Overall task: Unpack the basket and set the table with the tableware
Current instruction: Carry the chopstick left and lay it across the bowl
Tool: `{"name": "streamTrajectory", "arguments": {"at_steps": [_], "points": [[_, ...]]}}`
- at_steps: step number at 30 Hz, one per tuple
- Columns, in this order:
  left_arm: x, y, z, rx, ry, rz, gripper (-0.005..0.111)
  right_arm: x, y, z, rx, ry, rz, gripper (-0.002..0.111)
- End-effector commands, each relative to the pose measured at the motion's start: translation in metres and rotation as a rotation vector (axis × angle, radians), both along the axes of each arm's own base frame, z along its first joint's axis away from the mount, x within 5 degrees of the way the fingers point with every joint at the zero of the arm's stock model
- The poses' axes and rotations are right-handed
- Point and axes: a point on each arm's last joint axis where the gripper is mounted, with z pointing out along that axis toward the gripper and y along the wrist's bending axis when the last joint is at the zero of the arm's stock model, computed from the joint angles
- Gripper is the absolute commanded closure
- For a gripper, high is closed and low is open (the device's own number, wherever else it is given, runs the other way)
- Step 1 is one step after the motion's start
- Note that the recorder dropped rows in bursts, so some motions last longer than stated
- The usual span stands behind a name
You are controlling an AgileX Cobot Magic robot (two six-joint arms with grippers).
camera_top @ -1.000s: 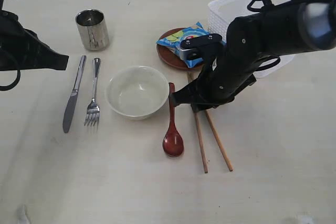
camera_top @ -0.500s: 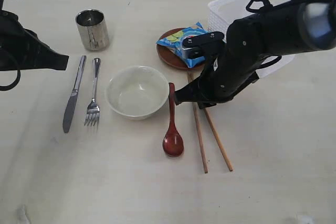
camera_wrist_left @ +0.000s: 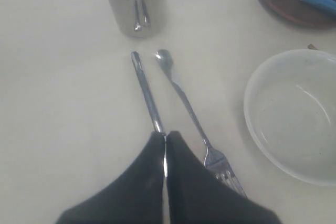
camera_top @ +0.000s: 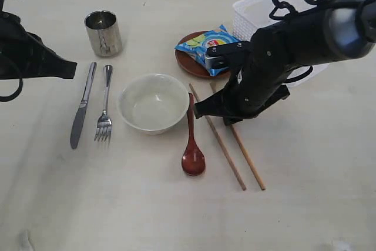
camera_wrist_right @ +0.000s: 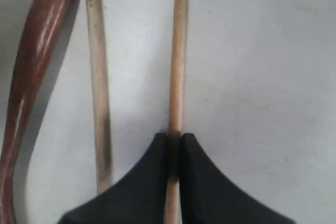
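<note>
A broad, pale cream wood-look table [camera_top: 176,218] carries a place setting arranged around a round white bowl [camera_top: 153,103]. Seen from the exterior camera, a steel fork [camera_top: 106,107] lies just left of the bowl. A steel knife [camera_top: 82,107] lies left of the fork, parallel to it and not touching it. A shiny steel cup [camera_top: 104,32] stands upright beyond their handle ends.

Right of the bowl lies a reddish-brown wooden spoon [camera_top: 192,145], its handle tip close against the bowl's rim. Two wooden chopsticks lie side by side to the right of the spoon. The right gripper [camera_wrist_right: 175,137] has its black fingers pinched narrowly around the chopstick farther from the bowl [camera_wrist_right: 178,51], low over the table. The chopstick nearer the bowl [camera_wrist_right: 97,77] lies free.

Behind the bowl and to its right sits a brown round plate [camera_top: 187,63] with a blue crisp packet [camera_top: 208,45] lying on it. Farther right still is a white rectangular lattice basket [camera_top: 249,13], partly hidden by the right arm.

The left gripper [camera_wrist_left: 165,136] is left of the bowl, above the knife. Its fingers are pressed together with nothing between them, and it does not touch the knife.
</note>
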Motion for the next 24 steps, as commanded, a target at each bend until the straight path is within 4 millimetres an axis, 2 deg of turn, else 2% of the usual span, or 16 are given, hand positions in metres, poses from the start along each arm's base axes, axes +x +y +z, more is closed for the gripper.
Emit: {"name": "streamTrajectory", "arguments": {"at_steps": [1, 4, 7, 14, 18, 24], "points": [[-0.001, 0.001, 0.000, 0.003, -0.002, 0.001, 0.106, -0.001, -0.003, -0.001, -0.012, 0.027, -0.027, 0.109], [-0.001, 0.001, 0.000, 0.003, -0.002, 0.001, 0.106, -0.002, -0.004, 0.004, -0.011, 0.029, -0.034, 0.109], [-0.001, 0.001, 0.000, 0.003, -0.002, 0.001, 0.106, -0.005, -0.005, 0.020, 0.005, 0.015, -0.050, 0.109], [-0.001, 0.001, 0.000, 0.003, -0.002, 0.001, 0.106, -0.018, -0.009, 0.075, 0.118, -0.045, -0.141, 0.109], [-0.001, 0.001, 0.000, 0.003, -0.002, 0.001, 0.106, -0.025, 0.006, 0.095, 0.297, -0.080, -0.206, 0.109], [-0.001, 0.001, 0.000, 0.003, -0.002, 0.001, 0.106, -0.021, 0.051, 0.108, 0.421, -0.088, -0.205, 0.109]]}}
